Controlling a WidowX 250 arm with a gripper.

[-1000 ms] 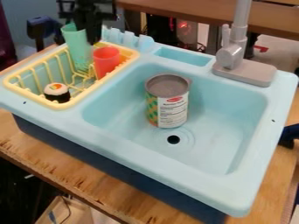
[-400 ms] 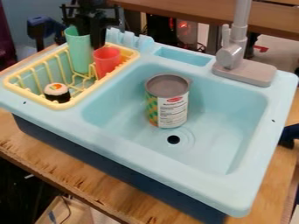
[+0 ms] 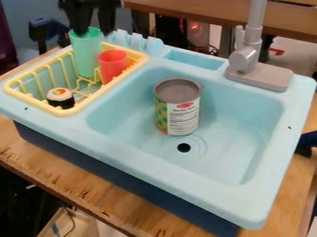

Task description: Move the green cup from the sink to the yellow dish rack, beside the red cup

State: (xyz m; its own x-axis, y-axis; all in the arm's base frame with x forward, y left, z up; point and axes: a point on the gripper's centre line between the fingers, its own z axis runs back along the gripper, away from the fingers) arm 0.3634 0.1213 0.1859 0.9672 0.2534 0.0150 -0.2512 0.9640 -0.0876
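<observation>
The black gripper (image 3: 93, 25) is hanging at the green cup's (image 3: 86, 53) rim, its jaws spreading apart and gripping nothing. The cup is standing in the yellow rack (image 3: 62, 112) beside a red cup (image 3: 112, 67); toy sushi (image 3: 60, 98) is sitting nearer the front. A can (image 3: 178, 109) is standing in the sink (image 3: 244, 134).

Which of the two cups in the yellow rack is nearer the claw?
The tall green cup; the claw hangs by its rim. The shorter red cup stands beside it, farther from the claw.
</observation>
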